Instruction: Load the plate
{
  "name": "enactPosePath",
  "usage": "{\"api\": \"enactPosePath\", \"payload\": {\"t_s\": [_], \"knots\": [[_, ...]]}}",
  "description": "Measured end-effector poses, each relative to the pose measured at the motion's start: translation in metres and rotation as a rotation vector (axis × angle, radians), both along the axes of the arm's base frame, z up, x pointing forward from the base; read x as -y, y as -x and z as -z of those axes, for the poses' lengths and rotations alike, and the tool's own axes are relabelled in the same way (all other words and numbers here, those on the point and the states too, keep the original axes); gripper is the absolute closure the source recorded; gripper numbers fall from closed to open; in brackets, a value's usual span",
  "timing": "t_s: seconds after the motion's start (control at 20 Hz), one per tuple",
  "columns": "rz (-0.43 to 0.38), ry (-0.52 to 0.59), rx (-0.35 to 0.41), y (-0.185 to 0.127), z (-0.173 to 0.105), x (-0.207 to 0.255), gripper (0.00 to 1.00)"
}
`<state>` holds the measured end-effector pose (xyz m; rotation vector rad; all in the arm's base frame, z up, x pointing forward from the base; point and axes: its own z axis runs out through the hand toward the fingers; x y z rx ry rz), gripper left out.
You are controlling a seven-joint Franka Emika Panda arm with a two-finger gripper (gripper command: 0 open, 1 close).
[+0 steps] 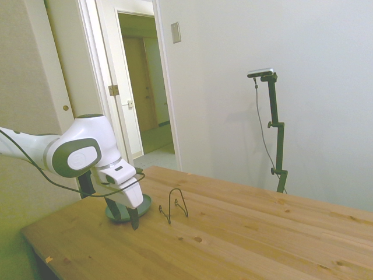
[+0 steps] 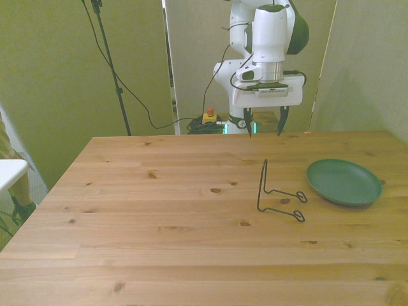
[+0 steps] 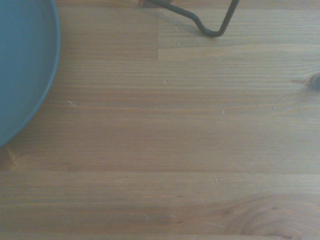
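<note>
Wire rack beside plate (flat on table) | end effector open, raised, empty

The white arm enters from the left edge of the side view, bending down at the wrist in the lower left. In the front view it stands upright at top centre, wrist pointing straight down. The claw hangs there with its two dark fingers spread wide apart, holding nothing.
</note>
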<state>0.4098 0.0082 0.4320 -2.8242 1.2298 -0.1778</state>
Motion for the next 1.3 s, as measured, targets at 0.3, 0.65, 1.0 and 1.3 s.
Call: {"api": "enactPosePath", "payload": {"t_s": [0.3,0.65,1.0,1.3], "knots": [[-0.002,-0.073,-0.015,-0.011,0.007,-0.005,0.0],[-0.021,-0.161,0.048,-0.042,0.01,-0.029,0.0],[-0.108,-0.207,0.059,-0.051,0.029,-0.061,0.0],[-0.031,-0.28,0.081,-0.061,0.033,-0.06,0.0]]}}
